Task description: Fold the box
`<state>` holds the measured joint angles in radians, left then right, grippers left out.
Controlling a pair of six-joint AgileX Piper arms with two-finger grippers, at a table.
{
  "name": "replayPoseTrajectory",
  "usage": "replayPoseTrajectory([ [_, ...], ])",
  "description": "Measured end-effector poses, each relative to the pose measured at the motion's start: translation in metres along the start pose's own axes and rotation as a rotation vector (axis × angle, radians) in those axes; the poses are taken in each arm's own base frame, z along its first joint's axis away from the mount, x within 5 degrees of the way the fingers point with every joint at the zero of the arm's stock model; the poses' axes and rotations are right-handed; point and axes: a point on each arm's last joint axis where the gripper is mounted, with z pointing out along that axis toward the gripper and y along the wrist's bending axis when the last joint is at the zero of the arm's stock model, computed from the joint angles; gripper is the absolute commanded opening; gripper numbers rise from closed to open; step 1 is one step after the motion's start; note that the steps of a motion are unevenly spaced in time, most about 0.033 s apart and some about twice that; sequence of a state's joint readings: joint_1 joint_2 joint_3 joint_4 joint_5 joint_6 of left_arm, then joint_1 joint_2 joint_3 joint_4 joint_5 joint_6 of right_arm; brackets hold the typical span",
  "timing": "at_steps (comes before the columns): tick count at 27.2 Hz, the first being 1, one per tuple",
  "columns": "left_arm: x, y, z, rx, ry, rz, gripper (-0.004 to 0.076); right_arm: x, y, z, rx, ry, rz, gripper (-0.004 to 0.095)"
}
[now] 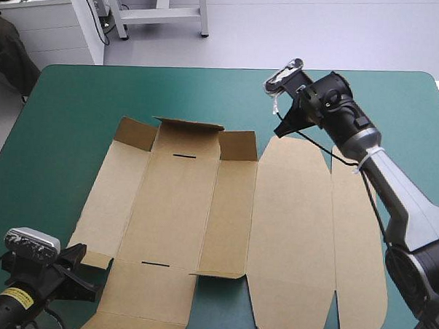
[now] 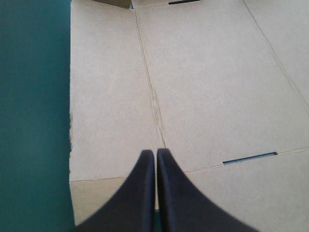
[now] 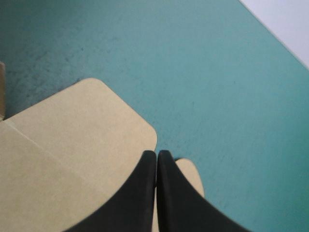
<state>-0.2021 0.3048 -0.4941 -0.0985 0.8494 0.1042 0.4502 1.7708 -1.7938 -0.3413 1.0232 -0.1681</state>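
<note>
Closest in, the left gripper [image 2: 155, 153] sits over the near left corner of the box [image 1: 202, 222]. Its smooth black fingers are pressed together into one pointed arch, with only a hairline gap between them.

The box is just a flat cut sheet of matte brown board, spread over the middle of the teal-green cover [image 1: 77, 93]. Faint scored creases run across it, and there's a thin dark near slit [image 2: 250, 158] just ahead of those fingers. A matching far slit [image 1: 183, 156] sits toward the far end.

The far flaps [image 1: 238, 145] tilt up a little off the table. On the right side are a wide rounded panel [image 1: 293, 240] and a narrow rounded strip [image 1: 358, 251], both lying flat.

Farthest out, the right gripper [image 3: 157, 153] hangs over the far edge of those rounded pieces. Its fingers are together in the same arch. The cover beyond it looks slightly mottled.
</note>
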Motion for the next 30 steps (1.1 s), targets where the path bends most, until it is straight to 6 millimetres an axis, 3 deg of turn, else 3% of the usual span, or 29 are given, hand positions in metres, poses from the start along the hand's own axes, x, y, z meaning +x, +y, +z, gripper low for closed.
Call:
replayPoseTrajectory([
  [3, 0.0, 0.0, 0.0, 0.0, 0.0, 0.0, -0.0008, 0.021, -0.03, -0.002, -0.087, 0.05, 0.218, -0.002],
  [5, 0.0, 0.0, 0.0, 0.0, 0.0, 0.0, -0.0008, 0.035, -0.055, -0.015, -0.156, 0.03, 0.382, -0.002],
  [11, 0.0, 0.0, 0.0, 0.004, 0.0, -0.003, -0.0008, 0.057, -0.073, -0.038, -0.175, 0.041, 0.475, -0.0019],
  [16, 0.0, -0.001, 0.0, 0.008, 0.0, -0.007, -0.0008, 0.079, -0.062, -0.056, -0.181, 0.049, 0.478, -0.0019],
  [22, -0.001, -0.001, -0.002, 0.008, 0.008, -0.005, -0.0008, 0.121, -0.037, -0.089, -0.161, -0.015, 0.49, -0.0019],
  [27, -0.02, -0.001, -0.018, 0.009, 0.002, 0.043, -0.0008, 0.166, -0.01, -0.115, -0.155, -0.035, 0.494, -0.0019],
  [30, -0.042, 0.0, -0.027, 0.0, 0.035, 0.068, -0.0008, 0.191, 0.007, -0.135, -0.159, -0.076, 0.505, -0.002],
])
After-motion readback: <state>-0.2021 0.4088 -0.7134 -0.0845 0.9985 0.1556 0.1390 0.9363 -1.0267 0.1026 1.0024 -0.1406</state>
